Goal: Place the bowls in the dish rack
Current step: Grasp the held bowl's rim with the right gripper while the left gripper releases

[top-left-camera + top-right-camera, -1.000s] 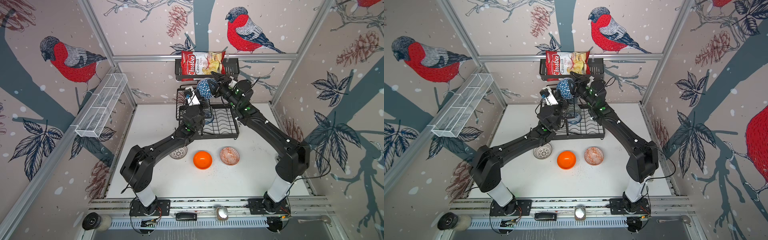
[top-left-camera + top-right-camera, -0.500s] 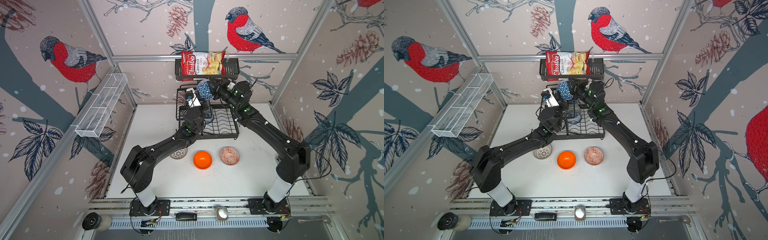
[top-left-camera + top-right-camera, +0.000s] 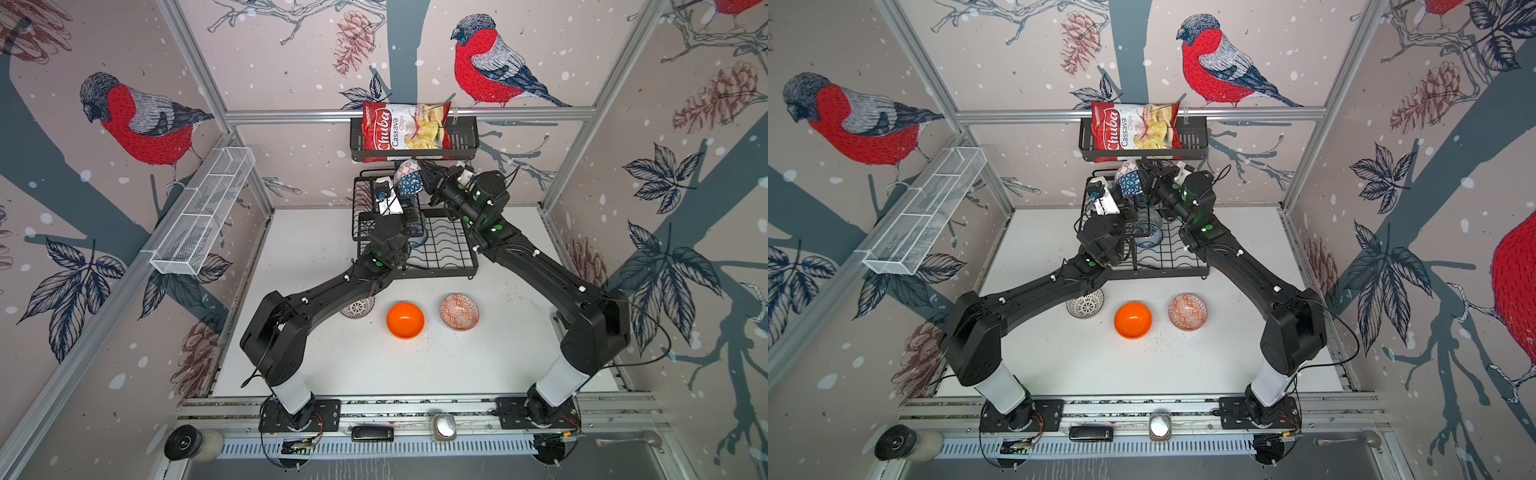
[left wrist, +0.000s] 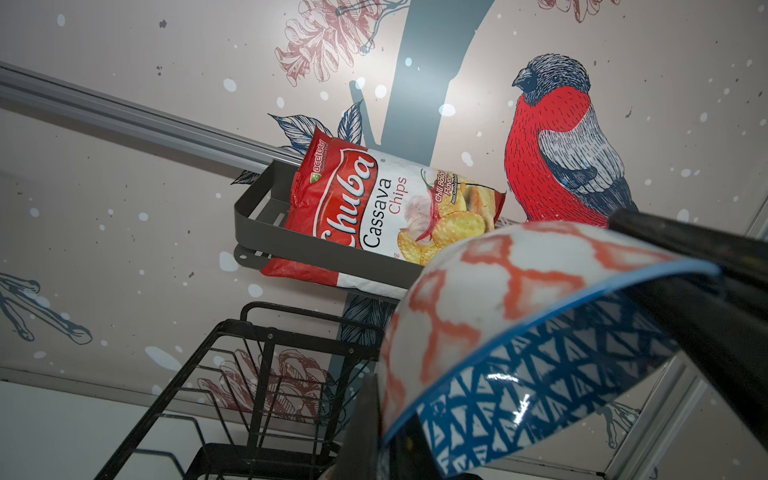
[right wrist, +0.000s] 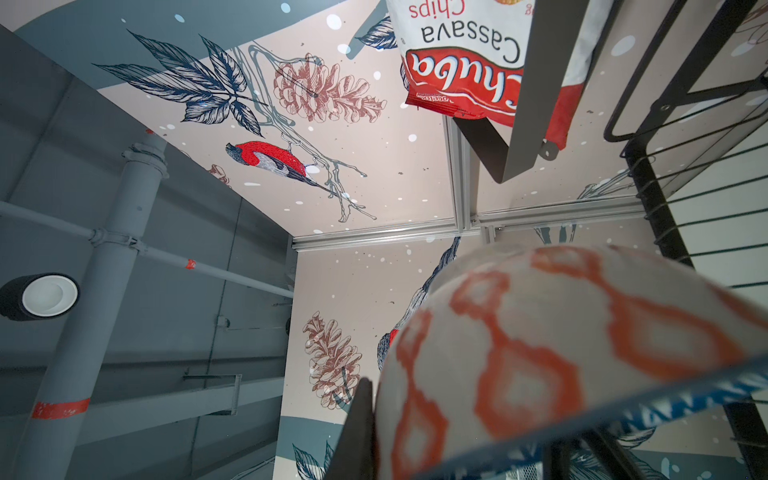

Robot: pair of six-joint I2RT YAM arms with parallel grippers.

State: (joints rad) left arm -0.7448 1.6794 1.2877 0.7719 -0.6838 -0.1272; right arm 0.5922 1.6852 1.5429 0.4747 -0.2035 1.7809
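A blue-white bowl [image 3: 408, 179] [image 3: 1128, 181] with an orange pattern outside hangs tilted above the back of the black dish rack [image 3: 453, 253] [image 3: 1177, 259]. My left gripper [image 3: 397, 194] [image 4: 386, 436] is shut on its rim from below. My right gripper [image 3: 424, 174] [image 5: 457, 453] is shut on the opposite rim. The bowl [image 4: 519, 332] [image 5: 561, 353] fills both wrist views. A second blue-white bowl [image 3: 417, 240] [image 3: 1148, 237] lies in the rack. On the table stand a black-lined white bowl [image 3: 357, 308], a plain orange bowl [image 3: 405, 320] and an orange-red patterned bowl [image 3: 459, 311].
A black slatted basket [image 3: 461, 139] with a chips bag [image 3: 405, 131] hangs on the back wall just above the held bowl. A long white mesh basket [image 3: 203, 216] is fixed to the left wall. Both arms stretch across the table towards the rack.
My right gripper has closed on the held bowl's rim. The bowl has tipped over in place, so its orange-patterned outside now shows. The left gripper kept its grip.
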